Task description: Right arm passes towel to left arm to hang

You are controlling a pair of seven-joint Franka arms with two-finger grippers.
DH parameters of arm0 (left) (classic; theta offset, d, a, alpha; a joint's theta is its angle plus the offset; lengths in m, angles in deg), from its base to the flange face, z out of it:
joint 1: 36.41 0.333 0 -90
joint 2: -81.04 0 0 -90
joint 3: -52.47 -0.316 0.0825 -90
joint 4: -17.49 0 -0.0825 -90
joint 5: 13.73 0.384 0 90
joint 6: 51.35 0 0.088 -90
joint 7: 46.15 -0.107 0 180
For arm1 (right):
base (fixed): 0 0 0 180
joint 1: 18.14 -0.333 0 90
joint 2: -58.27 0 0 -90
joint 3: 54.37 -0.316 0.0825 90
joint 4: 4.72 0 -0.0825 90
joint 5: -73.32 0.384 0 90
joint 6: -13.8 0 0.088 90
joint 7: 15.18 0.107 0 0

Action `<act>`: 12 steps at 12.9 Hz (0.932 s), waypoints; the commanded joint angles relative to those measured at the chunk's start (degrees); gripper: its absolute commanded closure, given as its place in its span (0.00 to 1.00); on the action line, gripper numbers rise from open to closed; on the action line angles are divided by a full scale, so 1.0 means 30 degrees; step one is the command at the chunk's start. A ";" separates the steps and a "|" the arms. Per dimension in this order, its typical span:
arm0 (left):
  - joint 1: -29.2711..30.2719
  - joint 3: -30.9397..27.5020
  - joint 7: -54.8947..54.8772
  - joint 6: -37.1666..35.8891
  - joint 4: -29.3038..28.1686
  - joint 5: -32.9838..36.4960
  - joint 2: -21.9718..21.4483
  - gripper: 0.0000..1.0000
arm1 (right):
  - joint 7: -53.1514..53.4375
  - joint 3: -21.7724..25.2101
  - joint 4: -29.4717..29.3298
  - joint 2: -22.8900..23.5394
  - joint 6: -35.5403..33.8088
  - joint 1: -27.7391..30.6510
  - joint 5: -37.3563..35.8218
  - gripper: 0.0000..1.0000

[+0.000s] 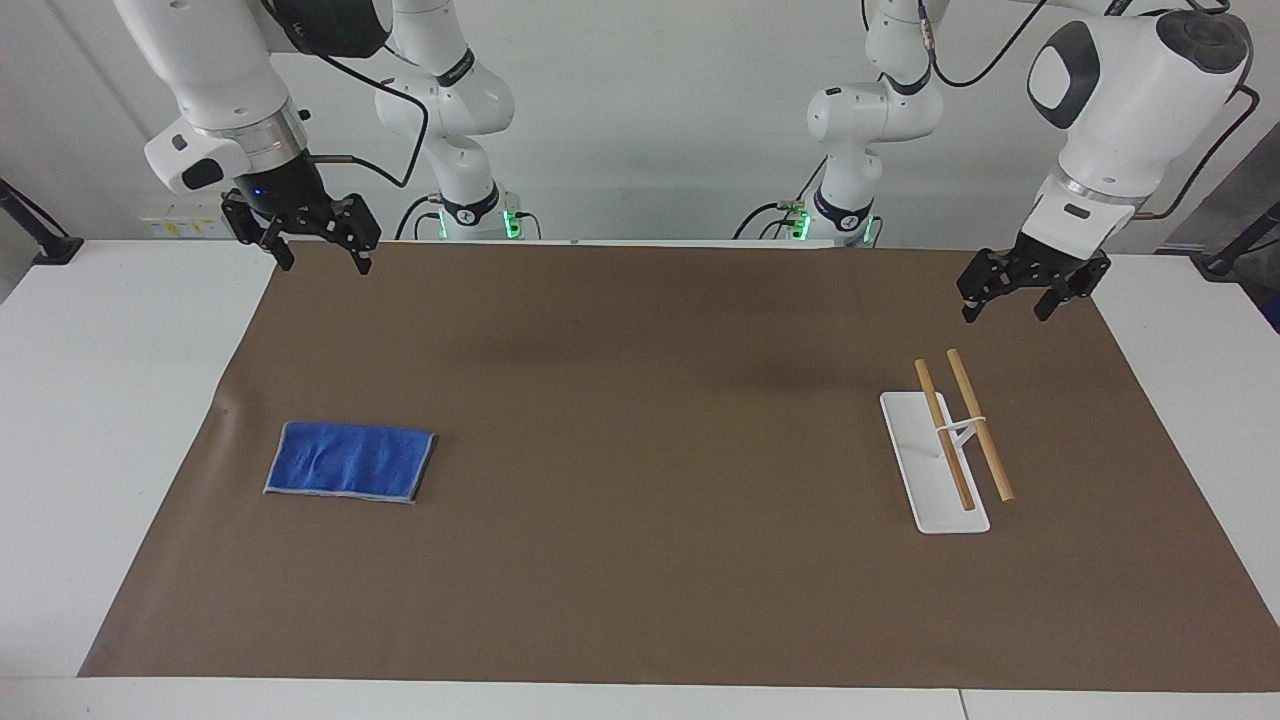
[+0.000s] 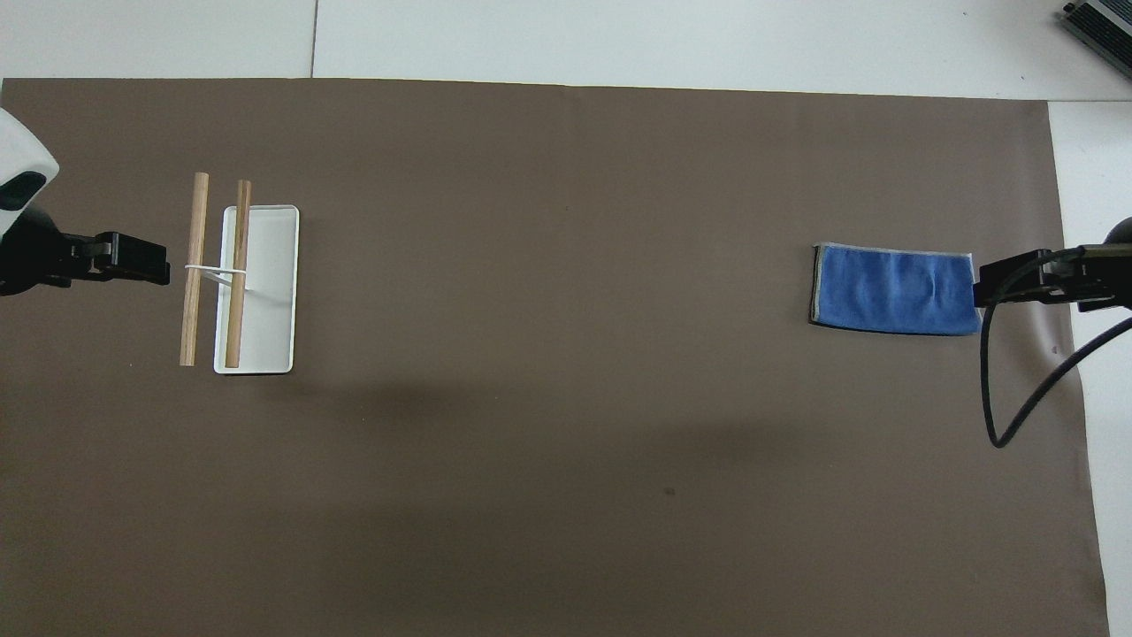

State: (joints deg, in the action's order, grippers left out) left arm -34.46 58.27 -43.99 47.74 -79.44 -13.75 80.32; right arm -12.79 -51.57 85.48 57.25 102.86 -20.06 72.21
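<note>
The right gripper point(image 1: 318, 258) hangs in the air with its fingers spread wide and empty, over the brown mat's point(image 1: 640, 420) edge at the right arm's end of the table. The left gripper point(image 1: 1010, 305) hangs likewise, fingers wide and empty, over the mat's edge at the left arm's end. The towel point(image 1: 350, 461) lies flat on the mat toward the right arm's end, touched by neither gripper. A white rack point(image 1: 935, 470) with two wooden rods point(image 1: 980, 425) stands toward the left arm's end.
</note>
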 commanded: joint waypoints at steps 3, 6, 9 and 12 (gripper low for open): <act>-0.0004 -0.0116 -0.0164 0.0020 -0.0385 -0.0111 -0.0432 0.00 | -0.0444 -0.0083 0.0638 -0.0482 0.0313 0.0140 0.0341 0.00; -0.0004 -0.0116 -0.0164 -0.0009 -0.0385 -0.0111 -0.0432 0.00 | -0.0444 -0.0053 0.0638 -0.0482 0.0254 0.0286 0.0341 0.00; -0.0004 -0.0116 -0.0164 -0.0009 -0.0385 -0.0111 -0.0432 0.00 | -0.0532 -0.0053 0.0638 -0.0482 0.0312 0.0316 0.0341 0.00; -0.0004 -0.0116 -0.0164 0.0019 -0.0385 -0.0111 -0.0432 0.00 | -0.0502 -0.0053 0.0754 -0.0482 0.0516 0.0316 0.0370 0.00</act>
State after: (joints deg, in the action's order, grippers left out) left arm -34.46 58.27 -43.99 47.73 -79.44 -13.75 80.31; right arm -12.82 -51.52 85.56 57.25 102.86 -19.97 72.21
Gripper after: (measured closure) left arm 0.000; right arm 0.000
